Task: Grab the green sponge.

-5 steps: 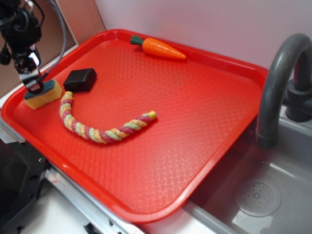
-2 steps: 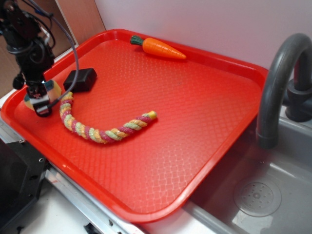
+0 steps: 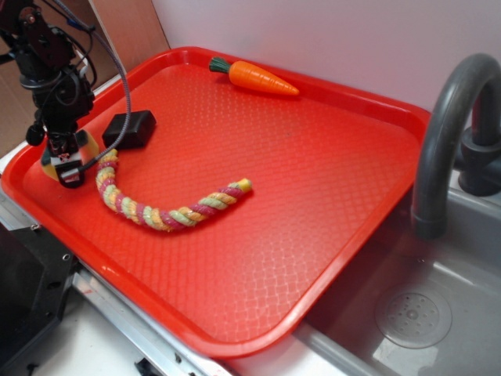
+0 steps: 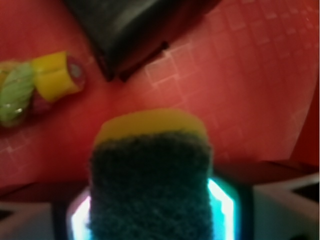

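The red tray (image 3: 329,196) carries everything, beside the grey sink (image 3: 438,313) with its tap (image 3: 446,125). A toy carrot (image 3: 254,76) lies along the far edge, a braided rope (image 3: 156,207) curves across the left half, and a black block (image 3: 129,128) sits near the left corner. The green sponge (image 4: 150,185) lies just beside that block at the tray's left edge, with the gripper (image 3: 64,160) lowered over it, jaws on either flank; whether they already pinch it I cannot tell. The grasp step looks in hand; next, a firm squeeze, then a straight lift.
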Robot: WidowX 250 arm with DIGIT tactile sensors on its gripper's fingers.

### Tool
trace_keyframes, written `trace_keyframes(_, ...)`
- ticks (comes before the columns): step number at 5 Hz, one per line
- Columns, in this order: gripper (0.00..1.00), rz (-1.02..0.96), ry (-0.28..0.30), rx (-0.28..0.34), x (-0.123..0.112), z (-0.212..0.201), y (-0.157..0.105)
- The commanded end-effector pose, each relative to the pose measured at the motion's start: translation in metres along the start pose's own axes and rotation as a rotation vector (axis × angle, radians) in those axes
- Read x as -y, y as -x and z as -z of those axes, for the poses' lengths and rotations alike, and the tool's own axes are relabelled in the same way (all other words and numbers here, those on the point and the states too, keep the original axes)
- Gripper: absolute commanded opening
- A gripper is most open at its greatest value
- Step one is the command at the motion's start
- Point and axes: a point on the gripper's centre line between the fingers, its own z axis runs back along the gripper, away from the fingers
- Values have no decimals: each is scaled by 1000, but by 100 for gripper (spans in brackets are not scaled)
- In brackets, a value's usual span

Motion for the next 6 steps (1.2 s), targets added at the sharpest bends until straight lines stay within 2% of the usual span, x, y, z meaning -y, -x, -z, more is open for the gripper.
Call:
trace_keyframes(1,0,-294,-64,83,10,-54,-11)
trace_keyframes(2,0,-424,-23,186,26,-111,-26)
trace_keyframes(3,0,-479,79,226,42,-157,-30)
trace_keyframes(4,0,-479,154,281,54,-196,-35)
trace_keyframes(5,0,-518,132,330,65,-230,-34)
trace_keyframes(6,0,-574,189,320,65,-221,-34)
